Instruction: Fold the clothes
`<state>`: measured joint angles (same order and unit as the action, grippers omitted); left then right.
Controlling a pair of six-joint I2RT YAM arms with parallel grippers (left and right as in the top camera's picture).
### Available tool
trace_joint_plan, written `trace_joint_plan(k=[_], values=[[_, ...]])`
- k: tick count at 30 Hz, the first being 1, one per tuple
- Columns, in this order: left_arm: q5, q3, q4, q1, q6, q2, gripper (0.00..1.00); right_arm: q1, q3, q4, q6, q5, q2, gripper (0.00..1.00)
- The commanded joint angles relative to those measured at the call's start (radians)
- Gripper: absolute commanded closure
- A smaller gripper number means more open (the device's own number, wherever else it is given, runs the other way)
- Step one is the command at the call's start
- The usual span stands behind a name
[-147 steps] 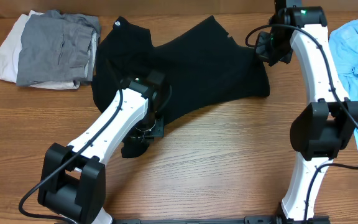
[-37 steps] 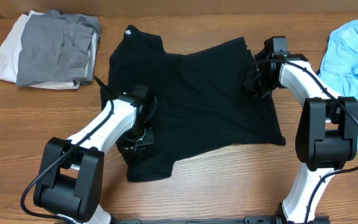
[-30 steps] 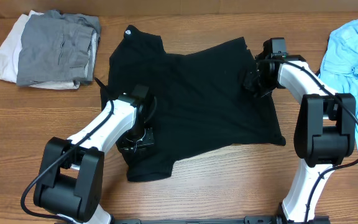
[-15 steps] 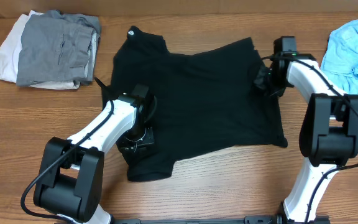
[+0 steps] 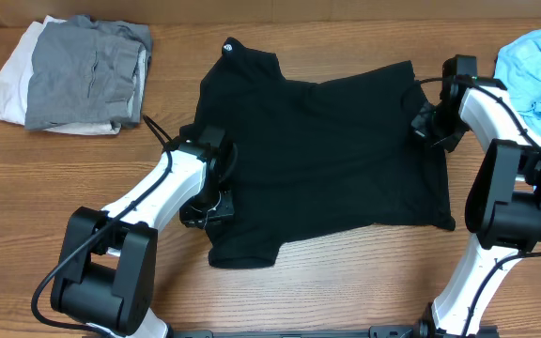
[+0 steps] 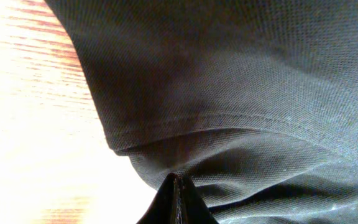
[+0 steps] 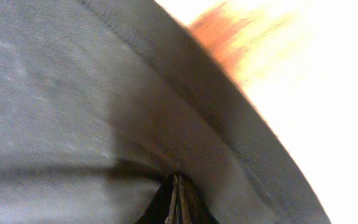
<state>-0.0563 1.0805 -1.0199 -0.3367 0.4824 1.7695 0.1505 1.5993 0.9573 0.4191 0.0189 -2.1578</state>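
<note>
**A:** How far along?

**B:** The grey and white fabric garments (image 5: pixel 83 75) lie folded at far left. The black short-sleeved fabric shirt (image 5: pixel 327 150) is spread unfolded in the middle of the wooden desk (image 5: pixel 346 291). The left hand (image 5: pixel 205 208) and right hand (image 5: pixel 428 130) are each clenched on its edge. The crumpled light blue garment (image 5: pixel 533 75) waits at the right.

**A:** Any writing?

**B:** Only a small white logo (image 5: pixel 230 43) on the shirt, too small to read.

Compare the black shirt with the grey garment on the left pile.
The black shirt lies spread open mid-table; the grey garment is folded, stacked on a white one. The black shirt is pinched by the left claw and right claw; the grey garment is untouched. Both are soft fabric on the wooden table.
</note>
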Motion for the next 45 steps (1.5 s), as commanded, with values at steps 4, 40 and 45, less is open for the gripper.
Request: trace_joint_plan(k=[4,40,45], values=[[0.040,0.143,-0.011,-0.002,-0.048,-0.001,0.96,0.008,0.171,0.129,0.046,0.002,0.141,0.68],[-0.028,0.050,-0.185,0.000,-0.029,0.213,0.96,0.006,0.195,0.269,-0.030,0.203,0.353,0.42],[0.039,0.047,-0.254,0.002,0.034,0.201,0.96,0.006,0.195,0.272,-0.030,0.203,0.353,0.42]])
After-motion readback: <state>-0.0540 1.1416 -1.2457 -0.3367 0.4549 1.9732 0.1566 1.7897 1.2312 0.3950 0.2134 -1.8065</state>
